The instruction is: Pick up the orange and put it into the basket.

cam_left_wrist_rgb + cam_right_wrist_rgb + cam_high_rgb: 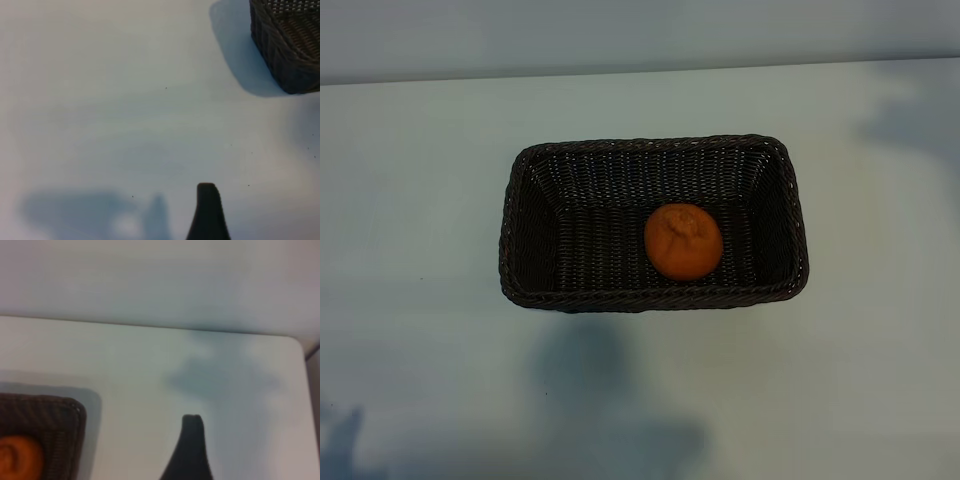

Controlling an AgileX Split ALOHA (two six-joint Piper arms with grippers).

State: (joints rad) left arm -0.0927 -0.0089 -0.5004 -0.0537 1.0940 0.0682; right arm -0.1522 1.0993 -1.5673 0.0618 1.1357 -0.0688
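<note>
The tabletop (420, 200) is pale and bare, and carries only the basket (520, 230). In the exterior view you see neither arm, only their soft shadows on the surface.

In your right wrist view the basket's corner lies below and to one side of the right pincer (192, 427), apart from it, with open tabletop between. One dark fingertip (192, 440) shows at the frame's edge with nothing against it; the pincer stands wide open and holds nothing.

In your left wrist view the basket sits well ahead of the left pincer (207, 195) and off to one side, with a broad stretch of tabletop between. Here too a single fingertip (207, 210) shows, bare. This pincer also stands wide and empty, and the arm looks parked.

The orange (683, 241) lies on the basket floor, toward the right-arm end, apart from the walls as far as you can tell. Neither pincer touches it. Judged from this, the task looks done.

Should you need to take it again, expect a light, round fruit with a firm but yielding body. Its dimpled, slightly wrinkled skin should give the fingertips fair grip, yet it will likely roll if nudged off-centre. Take it across its widest part from above, closing gently so you do not bruise it, and keep clear of the sloping wicker walls.
</note>
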